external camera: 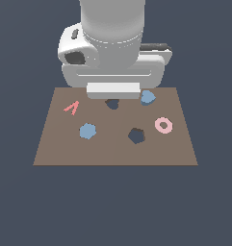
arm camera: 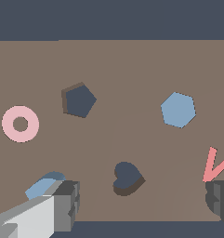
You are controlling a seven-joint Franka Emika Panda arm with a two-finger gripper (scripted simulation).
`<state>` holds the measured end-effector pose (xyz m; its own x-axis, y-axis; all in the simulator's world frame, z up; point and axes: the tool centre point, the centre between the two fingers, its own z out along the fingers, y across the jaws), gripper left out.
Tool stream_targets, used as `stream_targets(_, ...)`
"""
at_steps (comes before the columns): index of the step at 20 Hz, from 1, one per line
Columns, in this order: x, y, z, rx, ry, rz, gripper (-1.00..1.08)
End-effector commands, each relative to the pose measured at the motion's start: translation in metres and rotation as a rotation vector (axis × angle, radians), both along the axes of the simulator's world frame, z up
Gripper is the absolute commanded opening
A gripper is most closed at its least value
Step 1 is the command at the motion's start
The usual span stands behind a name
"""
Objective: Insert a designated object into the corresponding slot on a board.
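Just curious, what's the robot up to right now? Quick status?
Fingers open, empty. Heart on board, beside one finger, outside slot. Slot unblocked.

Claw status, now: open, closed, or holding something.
Claw: open and empty. Its fingers are spread wide above the board, with the heart slot between them and the blue heart lying unheld beside one finger.

matt brown board (external camera: 112, 153), flat matt blue heart (external camera: 147, 98), smooth glossy white arm (external camera: 112, 29)
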<state>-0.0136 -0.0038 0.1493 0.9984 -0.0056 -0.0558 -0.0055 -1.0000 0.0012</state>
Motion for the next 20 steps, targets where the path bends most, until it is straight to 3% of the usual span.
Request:
stream_targets(1, 0.0, 0.0, 0.0, 0.0, 0.0, 0.0, 1.0)
stream_targets(10, -0.008, 0.022, -0.015, 0.003, -0.009, 0.089, 1.0)
stream_targets(20, -0.043, 0.083, -0.064, 0.013, -0.036, 0.369, 1.0)
